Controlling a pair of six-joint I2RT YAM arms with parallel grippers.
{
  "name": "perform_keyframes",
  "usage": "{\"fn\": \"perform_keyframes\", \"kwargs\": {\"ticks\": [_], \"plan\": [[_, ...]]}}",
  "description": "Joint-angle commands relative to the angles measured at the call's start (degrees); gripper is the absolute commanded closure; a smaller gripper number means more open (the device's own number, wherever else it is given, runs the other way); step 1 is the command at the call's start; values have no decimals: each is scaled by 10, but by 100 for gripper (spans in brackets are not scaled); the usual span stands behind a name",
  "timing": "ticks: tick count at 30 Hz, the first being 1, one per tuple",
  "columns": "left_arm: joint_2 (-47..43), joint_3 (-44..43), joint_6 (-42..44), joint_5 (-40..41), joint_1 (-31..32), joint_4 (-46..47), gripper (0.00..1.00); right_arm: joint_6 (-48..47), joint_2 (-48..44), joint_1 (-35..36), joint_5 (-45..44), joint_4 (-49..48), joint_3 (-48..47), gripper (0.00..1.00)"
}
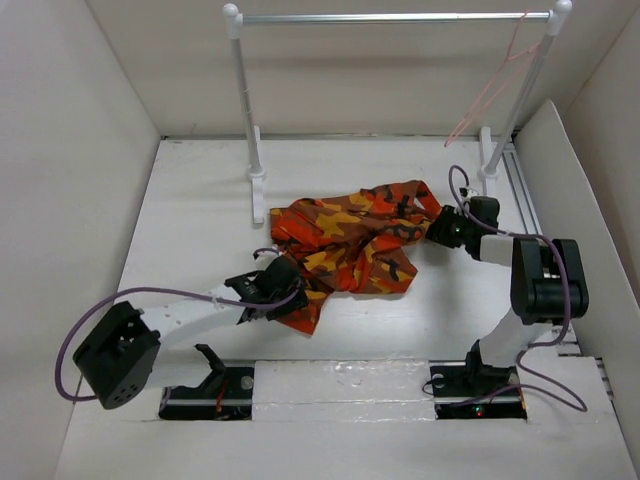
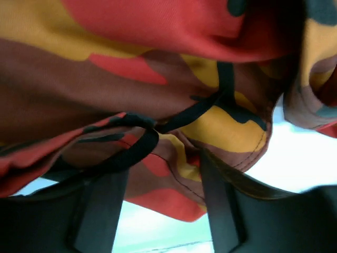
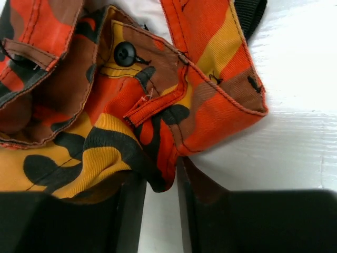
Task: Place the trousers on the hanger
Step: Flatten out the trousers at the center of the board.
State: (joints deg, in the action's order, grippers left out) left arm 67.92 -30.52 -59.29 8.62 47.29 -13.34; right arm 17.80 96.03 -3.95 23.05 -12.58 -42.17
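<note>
The right gripper (image 3: 157,182) is clenched on the trousers (image 1: 350,235) at its fingertips; the left gripper (image 2: 160,168) straddles cloth, grip unclear; confirm both holds, then lift evenly toward the hanger (image 1: 478,100) beyond

1. Rack (image 1: 390,17): a silver bar across two white posts, each on a white foot, upright on the table (image 1: 200,230).
2. White wall panels (image 1: 60,150) stand left, right and behind the rack.
3. Slotted metal rail (image 1: 527,195) lies just right of the rack's right foot.
</note>
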Motion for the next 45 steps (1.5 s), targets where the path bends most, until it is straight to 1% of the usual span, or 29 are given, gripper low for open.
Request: {"fn": "perform_keyframes", "kwargs": {"ticks": [1, 2, 3, 5, 6, 7, 8, 9, 10, 12, 13, 14, 17, 18, 21, 23, 25, 27, 29, 30, 31, 32, 33, 36, 39, 41, 43, 44, 45], "plan": [[65, 8, -24, -1, 8, 17, 77, 16, -30, 2, -18, -50, 3, 96], [65, 8, -24, -1, 8, 17, 77, 16, -30, 2, -19, -50, 3, 97], [64, -5, -22, 26, -15, -21, 100, 0, -50, -13, -25, -27, 0, 100], [46, -64, -6, 70, -37, -79, 100, -64, -125, -28, -39, 58, -20, 100], [28, -88, 27, 122, -59, -129, 100, -88, -158, -39, -48, 91, -28, 100], [-13, -134, 47, 142, -77, -148, 100, -131, -228, -39, -74, 169, -34, 100], [-36, -158, 72, 157, -103, -163, 100, -150, -263, -45, -90, 209, -42, 100], [-76, -199, 130, 162, -170, -178, 100, -171, -327, -45, -126, 288, -59, 100], [-95, -219, 158, 157, -210, -180, 100, -171, -327, -45, -141, 328, -59, 100], [-124, -250, 206, 108, -296, -178, 100, -193, -422, -54, -164, 387, -53, 100], [-135, -276, 245, 85, -383, -175, 100, -202, -452, -54, -195, 443, -51, 100], [-147, -289, 262, 62, -423, -175, 100, -201, -493, -48, -220, 475, -56, 100], [-138, -342, 302, 26, -517, -180, 100, -218, -507, -38, -287, 567, -107, 100], [-126, -364, 301, 63, -517, -197, 100, -223, -506, -30, -298, 573, -123, 100], [-83, -452, 285, 50, -517, -212, 100, -238, -474, -30, -314, 580, -193, 100], [-75, -484, 276, 55, -517, -218, 100, -258, -456, -25, -244, 590, -214, 100], [-79, -481, 271, 117, -517, -218, 100, -255, -453, -25, -211, 619, -184, 100], [-73, -487, 255, 178, -517, -223, 100, -249, -484, -36, -227, 617, -92, 100], [-49, -516, 257, 173, -517, -223, 100, -238, -500, -36, -210, 611, -71, 100], [-46, -514, 267, 128, -517, -195, 100, -229, -495, -36, -202, 604, -61, 100], [-34, -498, 273, 120, -517, -187, 100, -228, -488, -43, -170, 586, -58, 100], [-28, -482, 269, 119, -522, -182, 100, -232, -474, -43, -148, 572, -56, 92], [-21, -463, 263, 112, -522, -177, 100, -237, -465, -43, -123, 556, -56, 63], [-15, -371, 224, 48, -589, -161, 100, -256, -448, -43, -138, 592, -102, 33], [-50, -292, 173, 62, -616, -143, 100, -275, -451, -35, -227, 621, -169, 16], [-65, -287, 138, 68, -616, -141, 96, -277, -433, -35, -217, 575, -181, 14], [-72, -307, 131, 54, -616, -122, 72, -269, -393, -35, -164, 500, -176, 14], [-73, -321, 131, 47, -616, -117, 51, -260, -372, -29, -168, 479, -170, 14], [-67, -339, 144, 26, -616, -108, 44, -252, -351, -29, -179, 464, -164, 14]]}}
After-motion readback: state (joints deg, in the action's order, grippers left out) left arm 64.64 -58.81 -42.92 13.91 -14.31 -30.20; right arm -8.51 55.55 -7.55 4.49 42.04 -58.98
